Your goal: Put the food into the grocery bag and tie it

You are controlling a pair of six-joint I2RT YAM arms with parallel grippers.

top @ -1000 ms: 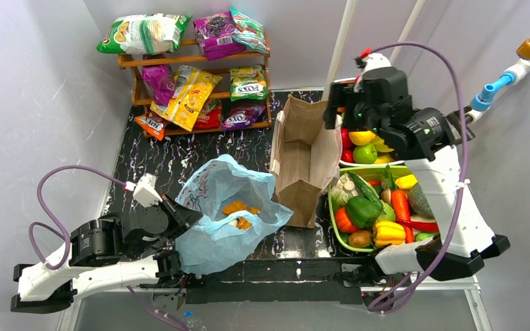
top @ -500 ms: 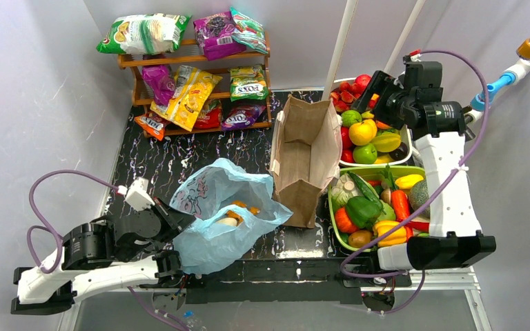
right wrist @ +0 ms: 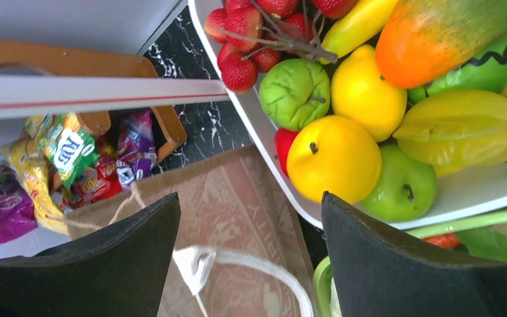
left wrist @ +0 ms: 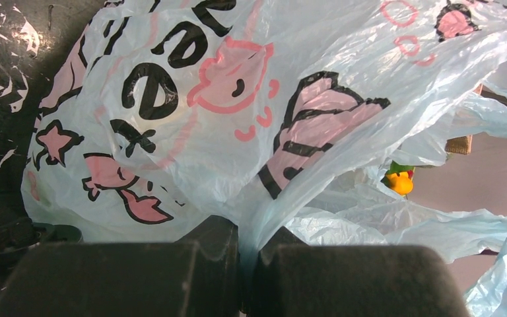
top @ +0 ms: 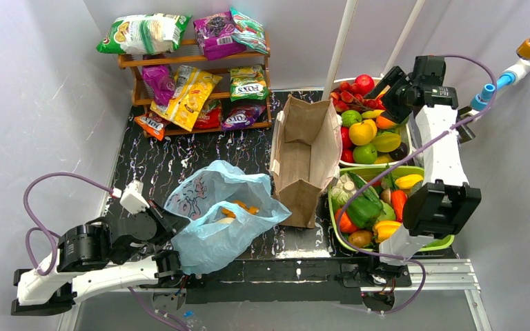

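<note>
Grocery bag [top: 203, 241] left of paper bag [top: 307, 152], pinched in left jaws; right jaws wide over food [top: 362, 132] right of it.

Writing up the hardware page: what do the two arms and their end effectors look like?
The left arm and right arm have white link shells, black joint housings and a looping purple cable each. The left end effector and right end effector have blocky matte-black fingers.
</note>
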